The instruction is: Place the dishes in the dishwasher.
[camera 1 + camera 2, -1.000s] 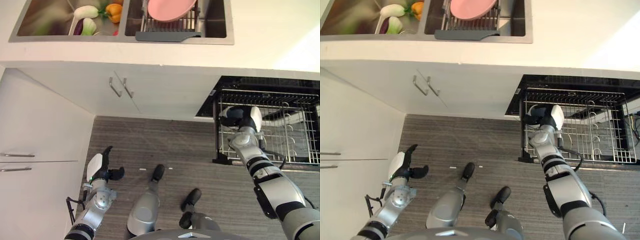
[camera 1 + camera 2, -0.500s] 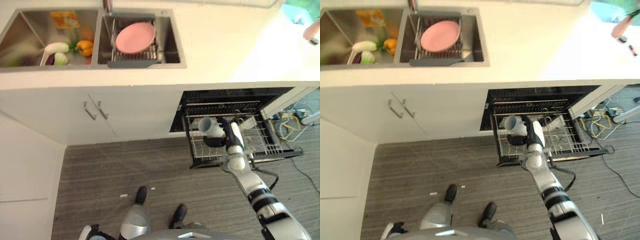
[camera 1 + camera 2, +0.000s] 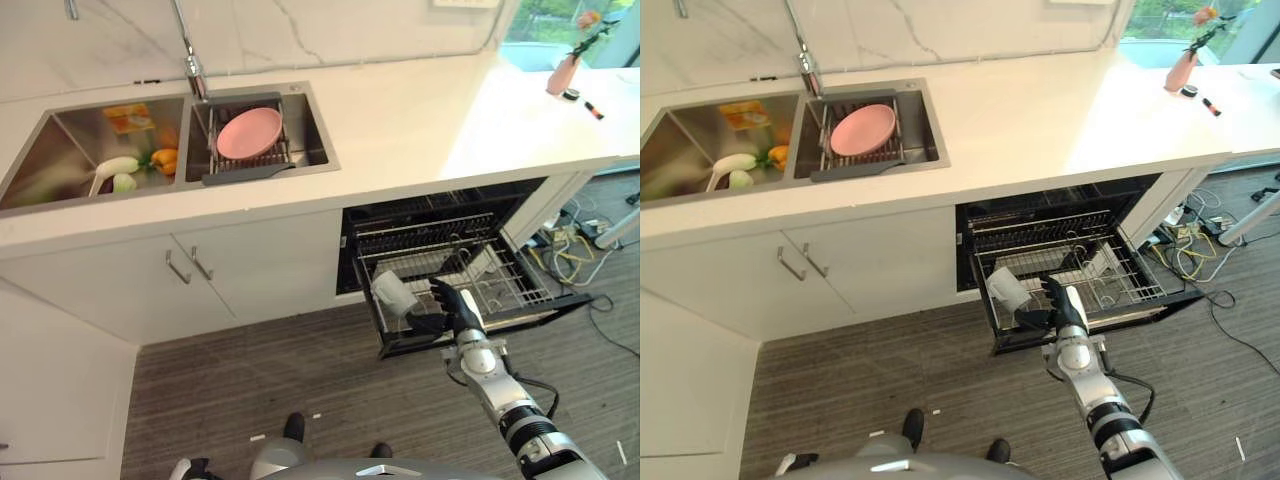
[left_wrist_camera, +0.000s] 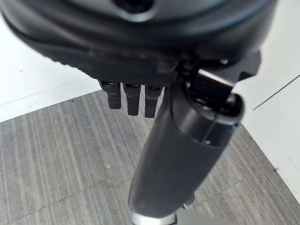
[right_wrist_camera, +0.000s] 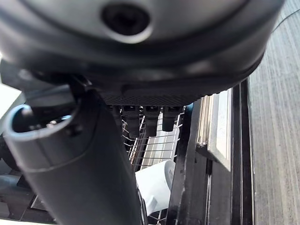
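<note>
Loading the dishwasher, I work from the left of the scene to the right. At about ten o'clock in my head view the sink (image 3: pixel 60 150) holds vegetables, and beside it the pink plate (image 3: pixel 249 132) rests in the drying rack (image 3: pixel 245 160), not yet moved. My left hand (image 4: pixel 133 96) hangs idle over the grey floor (image 4: pixel 56 150), fingers straight and relaxed, holding nothing.

Towards four o'clock the dishwasher (image 3: pixel 450 215) stands open with its lower rack (image 3: pixel 500 275) pulled out. A pale cup (image 3: pixel 393 291) lies tilted at the rack's front left corner, and my right hand (image 3: pixel 447 309) sits just beside it on its right. My fingers (image 5: pixel 152 117) reach over the wires; whether they are touching the cup I cannot tell from here, and they do not seem to be curled round it.

My reading: the cup is in the rack and this step is about finished. The next move calls for drawing my right hand clear of the wires, then turning to ten o'clock for the pink plate, which needs a firm grip on its rim.
</note>
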Motion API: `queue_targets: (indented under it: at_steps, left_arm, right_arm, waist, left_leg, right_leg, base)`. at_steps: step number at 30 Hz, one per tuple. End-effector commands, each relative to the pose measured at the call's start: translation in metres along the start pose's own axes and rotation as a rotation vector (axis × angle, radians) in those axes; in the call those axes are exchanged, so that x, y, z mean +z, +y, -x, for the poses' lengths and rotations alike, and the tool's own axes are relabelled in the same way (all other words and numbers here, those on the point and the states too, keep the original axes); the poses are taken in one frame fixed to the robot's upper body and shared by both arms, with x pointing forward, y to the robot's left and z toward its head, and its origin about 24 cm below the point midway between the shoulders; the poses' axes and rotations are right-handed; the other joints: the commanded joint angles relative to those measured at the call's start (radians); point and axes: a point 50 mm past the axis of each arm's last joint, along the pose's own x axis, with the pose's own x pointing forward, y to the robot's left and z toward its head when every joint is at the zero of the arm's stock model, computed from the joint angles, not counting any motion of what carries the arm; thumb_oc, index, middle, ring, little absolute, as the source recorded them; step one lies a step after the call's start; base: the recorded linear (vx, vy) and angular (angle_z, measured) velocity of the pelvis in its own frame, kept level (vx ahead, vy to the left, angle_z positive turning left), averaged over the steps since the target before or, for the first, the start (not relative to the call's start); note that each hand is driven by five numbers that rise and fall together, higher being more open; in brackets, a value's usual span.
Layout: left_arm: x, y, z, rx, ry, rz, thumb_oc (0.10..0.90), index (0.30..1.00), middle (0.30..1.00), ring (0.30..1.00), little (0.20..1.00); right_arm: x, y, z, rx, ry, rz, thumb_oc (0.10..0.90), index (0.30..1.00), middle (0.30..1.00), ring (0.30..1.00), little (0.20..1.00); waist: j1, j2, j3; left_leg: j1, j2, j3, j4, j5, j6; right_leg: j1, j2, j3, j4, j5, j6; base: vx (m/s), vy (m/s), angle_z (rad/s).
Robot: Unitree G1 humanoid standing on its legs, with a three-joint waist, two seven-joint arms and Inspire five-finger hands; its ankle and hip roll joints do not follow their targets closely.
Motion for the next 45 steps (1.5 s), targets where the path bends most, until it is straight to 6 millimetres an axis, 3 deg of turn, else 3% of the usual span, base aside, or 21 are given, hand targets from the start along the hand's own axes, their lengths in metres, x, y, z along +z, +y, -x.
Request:
queue_targets:
  at_steps: [1, 2, 4, 6, 7, 10, 14, 16, 18, 20, 22, 26, 28, 31, 34, 36, 38, 39, 40, 42, 45]
  left_arm:
    - [-0.009, 0.020, -0.005, 0.065, 0.026, -0.089, 0.800, 0.900, 0.900, 0.900, 0.900]
    - [-0.010, 0.019, -0.005, 0.065, 0.026, -0.090, 0.800, 0.900, 0.900, 0.900, 0.900]
    - [-0.035, 0.008, 0.001, 0.046, 0.136, 0.003, 0.800, 0.900, 0.900, 0.900, 0.900]
    - [-0.035, 0.008, 0.001, 0.046, 0.137, 0.002, 0.800, 0.900, 0.900, 0.900, 0.900]
    - [-0.045, 0.001, 0.005, 0.034, 0.208, 0.163, 0.800, 0.900, 0.900, 0.900, 0.900]
    - [-0.056, -0.003, 0.008, 0.014, 0.286, 0.299, 0.800, 0.900, 0.900, 0.900, 0.900]
    - [-0.041, 0.000, 0.004, 0.029, 0.220, 0.305, 0.800, 0.900, 0.900, 0.900, 0.900]
    - [-0.020, 0.005, 0.000, 0.039, 0.144, 0.317, 0.800, 0.900, 0.900, 0.900, 0.900]
    - [0.004, 0.002, 0.000, 0.037, 0.056, 0.318, 0.800, 0.900, 0.900, 0.900, 0.900]
    - [0.013, 0.002, -0.001, 0.040, 0.026, 0.288, 0.800, 0.900, 0.900, 0.900, 0.900]
    - [0.013, 0.001, 0.000, 0.042, 0.026, 0.249, 0.800, 0.900, 0.900, 0.900, 0.900]
    - [-0.005, -0.002, 0.001, 0.041, 0.095, 0.235, 0.800, 0.900, 0.900, 0.900, 0.900]
    - [-0.011, -0.004, 0.001, 0.021, 0.120, 0.173, 0.800, 0.900, 0.900, 0.900, 0.900]
    - [-0.010, 0.004, -0.001, 0.034, 0.119, 0.123, 0.800, 0.900, 0.900, 0.900, 0.900]
    - [-0.004, 0.013, -0.005, 0.048, 0.094, 0.082, 0.800, 0.900, 0.900, 0.900, 0.900]
    - [0.004, 0.018, -0.006, 0.061, 0.063, 0.047, 0.800, 0.900, 0.900, 0.900, 0.900]
    - [0.010, 0.022, -0.008, 0.068, 0.038, 0.043, 0.800, 0.900, 0.900, 0.900, 0.900]
    - [0.010, 0.022, -0.008, 0.068, 0.038, 0.043, 0.800, 0.900, 0.900, 0.900, 0.900]
    - [0.022, 0.021, -0.008, 0.035, -0.012, 0.066, 0.800, 0.900, 0.900, 0.900, 0.900]
    - [0.026, 0.019, -0.008, 0.010, -0.031, 0.072, 0.800, 0.900, 0.900, 0.900, 0.900]
    - [0.024, 0.016, -0.007, -0.003, -0.025, 0.074, 0.800, 0.900, 0.900, 0.900, 0.900]
  right_arm:
    - [0.108, -0.027, -0.003, -0.077, -0.457, -0.222, 0.800, 0.900, 0.900, 0.900, 0.900]
    - [0.108, -0.027, -0.002, -0.077, -0.456, -0.222, 0.800, 0.900, 0.900, 0.900, 0.900]
    - [0.101, -0.043, 0.029, -0.094, -0.553, -0.501, 0.800, 0.900, 0.900, 0.900, 0.900]
    - [0.100, -0.043, 0.029, -0.094, -0.551, -0.501, 0.800, 0.900, 0.900, 0.900, 0.900]
    - [0.088, -0.045, 0.047, -0.052, -0.571, -0.585, 0.800, 0.900, 0.900, 0.900, 0.900]
    - [0.088, -0.061, 0.067, 0.008, -0.628, -0.516, 0.800, 0.900, 0.900, 0.900, 0.900]
    - [0.109, -0.072, 0.077, 0.032, -0.770, -0.543, 0.800, 0.900, 0.900, 0.900, 0.900]
    - [0.125, -0.081, 0.080, 0.004, -0.847, -0.529, 0.800, 0.900, 0.900, 0.900, 0.900]
    - [0.147, -0.090, 0.088, -0.033, -0.954, -0.511, 0.800, 0.900, 0.900, 0.900, 0.900]
    - [0.157, -0.091, 0.090, -0.062, -1.002, -0.528, 0.800, 0.900, 0.900, 0.900, 0.900]
    - [0.163, -0.089, 0.090, -0.062, -1.017, -0.497, 0.800, 0.900, 0.900, 0.900, 0.900]
    - [0.170, -0.084, 0.090, -0.054, -1.033, -0.417, 0.800, 0.900, 0.900, 0.900, 0.900]
    - [0.175, -0.087, 0.094, -0.088, -1.061, -0.383, 0.800, 0.900, 0.900, 0.900, 0.900]
    - [0.174, -0.084, 0.094, -0.139, -1.063, -0.390, 0.800, 0.900, 0.900, 0.900, 0.900]
    - [0.174, -0.083, 0.097, -0.207, -1.069, -0.339, 0.800, 0.900, 0.900, 0.900, 0.900]
    - [0.176, -0.085, 0.100, -0.261, -1.084, -0.298, 0.800, 0.900, 0.900, 0.900, 0.900]
    - [0.176, -0.088, 0.104, -0.307, -1.100, -0.308, 0.800, 0.900, 0.900, 0.900, 0.900]
    - [0.176, -0.088, 0.104, -0.308, -1.100, -0.308, 0.800, 0.900, 0.900, 0.900, 0.900]
    - [0.173, -0.092, 0.109, -0.340, -1.114, -0.385, 0.800, 0.900, 0.900, 0.900, 0.900]
    - [0.173, -0.095, 0.109, -0.399, -1.116, -0.397, 0.800, 0.900, 0.900, 0.900, 0.900]
    - [0.168, -0.095, 0.106, -0.431, -1.082, -0.379, 0.800, 0.900, 0.900, 0.900, 0.900]
  waist:
    - [0.024, -0.053, 0.027]
    - [0.025, -0.053, 0.027]
    - [0.002, -0.042, 0.018]
    - [0.002, -0.042, 0.017]
    - [-0.006, -0.035, 0.011]
    - [-0.010, -0.028, 0.004]
    - [0.002, -0.016, 0.018]
    - [0.007, -0.007, 0.057]
    - [0.001, 0.003, 0.082]
    - [-0.016, 0.008, 0.071]
    - [-0.006, 0.003, 0.054]
    - [0.014, -0.010, 0.022]
    - [0.008, -0.027, -0.004]
    - [-0.002, -0.057, -0.024]
    - [-0.043, -0.071, -0.019]
    - [-0.079, -0.053, -0.005]
    - [-0.135, -0.022, 0.014]
    - [-0.133, -0.021, 0.012]
    - [-0.165, -0.011, 0.040]
    - [-0.168, -0.016, 0.047]
    - [-0.181, -0.019, 0.038]
  left_leg:
    - [-0.007, 0.047, 0.030, 0.007, -0.014, -0.036]
    - [-0.006, 0.047, 0.029, 0.007, -0.014, -0.036]
    - [0.009, 0.049, 0.035, 0.007, -0.017, -0.036]
    - [0.010, 0.049, 0.034, 0.007, -0.018, -0.036]
    - [0.019, 0.052, 0.034, 0.007, -0.018, -0.038]
    - [0.020, 0.053, 0.017, 0.007, -0.010, -0.049]
    - [0.000, 0.054, -0.009, 0.008, 0.018, -0.068]
    - [-0.103, 0.040, -0.033, 0.108, 0.029, -0.089]
    - [-0.222, -0.003, 0.070, 0.270, 0.017, -0.087]
    - [-0.273, 0.068, 0.241, 0.233, 0.078, -0.095]
    - [-0.267, 0.104, 0.305, 0.135, 0.095, -0.080]
    - [-0.238, 0.106, 0.296, 0.074, 0.110, -0.069]
    - [-0.205, 0.078, 0.314, 0.042, 0.112, -0.051]
    - [-0.145, 0.015, 0.329, 0.021, 0.052, -0.004]
    - [-0.092, -0.047, 0.309, 0.007, -0.013, 0.048]
    - [-0.073, -0.049, 0.303, 0.007, -0.028, 0.073]
    - [-0.051, -0.031, 0.262, 0.007, -0.049, 0.075]
    - [-0.053, -0.030, 0.263, 0.007, -0.049, 0.074]
    - [-0.023, -0.038, 0.239, 0.007, -0.060, 0.062]
    - [0.001, -0.033, 0.250, 0.007, -0.075, 0.052]
    - [0.026, -0.037, 0.241, 0.007, -0.087, 0.050]
  right_leg:
    - [0.039, -0.060, 0.015, 0.012, -0.085, 0.074]
    - [0.040, -0.060, 0.014, 0.012, -0.086, 0.074]
    - [0.059, -0.060, 0.011, 0.012, -0.093, 0.071]
    - [0.060, -0.060, 0.011, 0.012, -0.094, 0.071]
    - [0.073, -0.059, 0.003, 0.013, -0.100, 0.068]
    - [0.085, -0.057, -0.019, 0.020, -0.112, 0.062]
    - [0.088, -0.060, -0.053, 0.031, -0.123, 0.056]
    - [0.089, -0.071, -0.084, 0.027, -0.129, 0.042]
    - [0.108, -0.096, -0.148, 0.014, -0.136, 0.037]
    - [0.120, -0.089, -0.166, 0.012, -0.173, 0.041]
    - [0.124, -0.100, -0.174, 0.012, -0.171, 0.060]
    - [0.177, -0.127, -0.189, 0.012, -0.164, 0.091]
    - [0.201, -0.155, -0.204, 0.016, -0.150, 0.101]
    - [0.186, -0.243, -0.207, 0.131, -0.123, 0.122]
    - [0.101, -0.319, -0.143, 0.328, -0.010, 0.146]
    - [0.021, -0.272, -0.057, 0.443, 0.000, 0.127]
    - [-0.146, -0.105, 0.117, 0.515, -0.095, 0.098]
    - [-0.150, -0.104, 0.118, 0.515, -0.094, 0.098]
    - [-0.194, -0.076, 0.129, 0.350, -0.124, 0.075]
    - [-0.199, -0.108, 0.052, 0.211, -0.063, 0.088]
    - [-0.195, -0.108, 0.085, 0.152, -0.005, 0.109]
  base:
    - [0.00, -0.021, 0.24]
    - [0.00, -0.019, 0.14]
    - [0.00, -0.001, 0.04]
    - [0.01, -0.001, 0.11]
    - [0.02, -0.007, 0.09]
    - [0.01, -0.042, 0.07]
    - [-0.04, -0.051, 0.20]
    - [-0.17, -0.074, 0.50]
    - [-0.09, -0.048, 1.65]
    - [0.10, 0.019, 1.89]
    - [0.15, 0.110, 0.50]
    - [0.28, 0.213, 0.31]
    - [0.32, 0.300, -0.14]
    - [0.25, 0.304, -0.21]
    - [0.24, 0.312, -0.05]
    - [0.14, 0.277, 0.55]
    - [0.12, 0.152, 0.56]
    - [0.28, 0.080, 0.39]
    - [0.26, 0.017, 0.29]
    - [0.26, -0.029, 0.24]
    - [0.15, -0.038, 0.18]
